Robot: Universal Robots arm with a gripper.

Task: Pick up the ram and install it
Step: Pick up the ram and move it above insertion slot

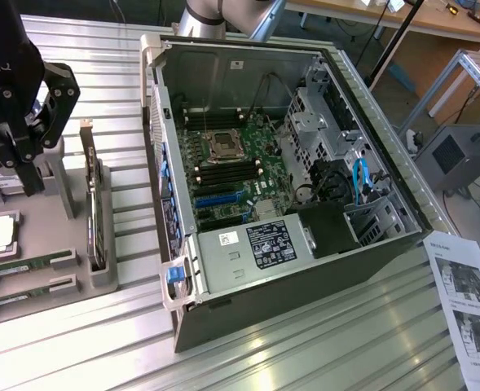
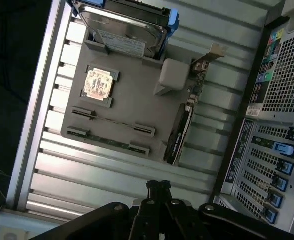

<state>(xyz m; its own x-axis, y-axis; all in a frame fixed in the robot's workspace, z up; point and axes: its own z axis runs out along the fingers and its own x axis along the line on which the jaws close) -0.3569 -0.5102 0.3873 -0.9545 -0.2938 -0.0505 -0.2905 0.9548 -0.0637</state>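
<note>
Claw (image 2: 158,186) clenched, empty, hovering over counter (image 2: 112,172) near grey tray (image 2: 132,95). Ram (image 2: 107,141) on edge in tray holders, untouched. Judgement: centre over stick, square to its length, pinch flat faces mid-span.

The ram (image 1: 19,267) (image 2: 114,122) is sitting in the grey holder (image 1: 56,236) at about eight o'clock in the exterior view. It is a long, narrow green stick, standing level on its long edge, with its ends resting in slotted blocks. A second stick (image 1: 15,300) (image 2: 109,142) of the same look is lying parallel just beside it, at its six o'clock. Both are sitting well apart from the open case (image 1: 305,277), which is at their three o'clock.
</note>
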